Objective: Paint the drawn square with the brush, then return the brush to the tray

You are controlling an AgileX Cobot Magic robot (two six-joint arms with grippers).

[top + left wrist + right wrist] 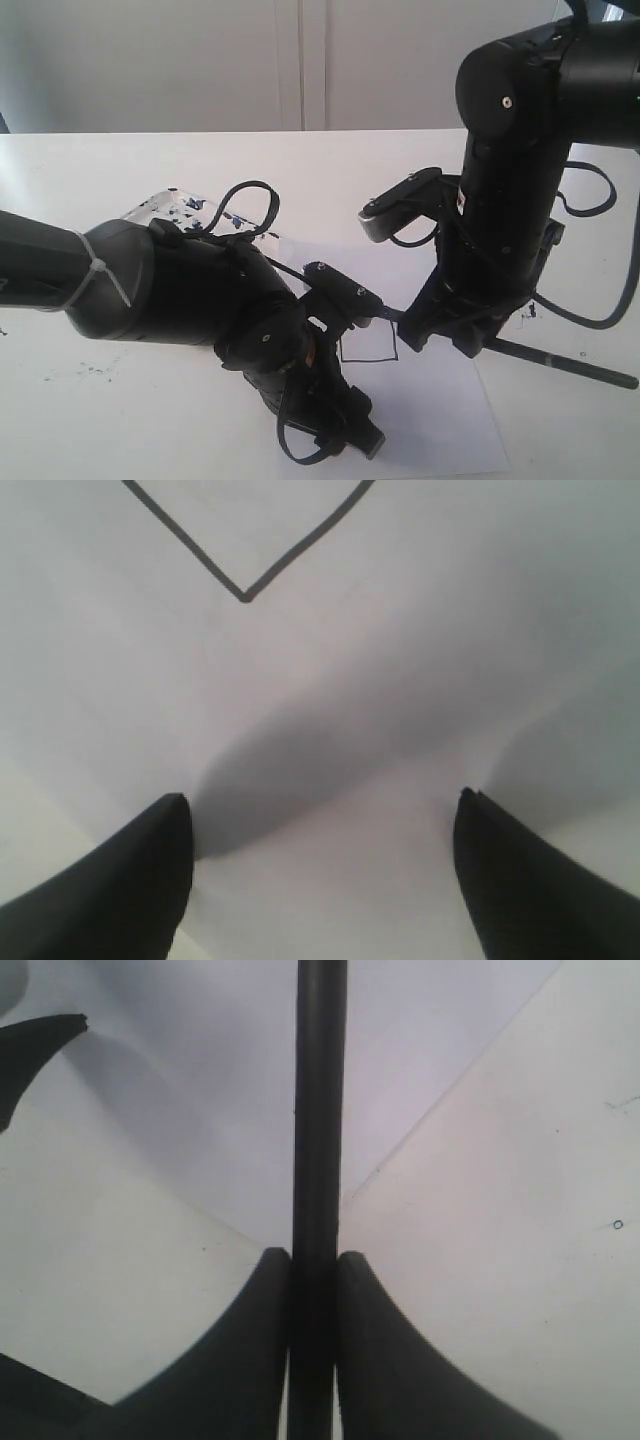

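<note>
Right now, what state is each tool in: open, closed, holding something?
Left tool: open, holding nothing.
Right tool: closed on the brush.

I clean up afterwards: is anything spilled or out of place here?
Yes: small dark paint specks dot the bare table on the exterior view's left, off both the tray and the paper. The drawn square looks blank inside.
</note>
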